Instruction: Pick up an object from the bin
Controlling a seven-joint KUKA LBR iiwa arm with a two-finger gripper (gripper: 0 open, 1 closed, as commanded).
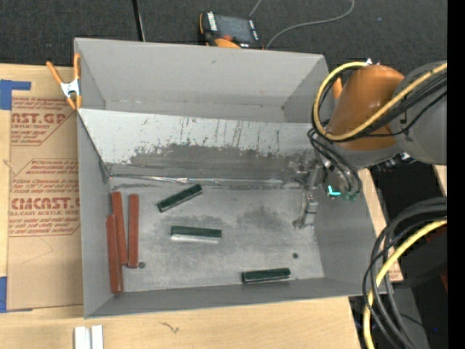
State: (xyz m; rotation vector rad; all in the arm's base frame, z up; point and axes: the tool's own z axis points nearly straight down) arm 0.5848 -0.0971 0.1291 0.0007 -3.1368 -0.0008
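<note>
Though its upper walls are plain, the grey metal bin is scuffed and streaked with dark scratches along the lower back wall and across its floor. It rests on a pale wooden table, with dark carpet beyond at twelve o'clock. At three o'clock on the bin floor the claw hangs over bare metal, below the arm's smooth orange cover and looped cables. Whether it is wide or narrow I cannot tell. Nearest to it, at seven o'clock and apart from it, a flat dark green bar lies by the front wall. Toward nine o'clock lie a level bar and a tilted bar. Long reddish-brown sticks lie side by side near the nine o'clock wall.
</note>
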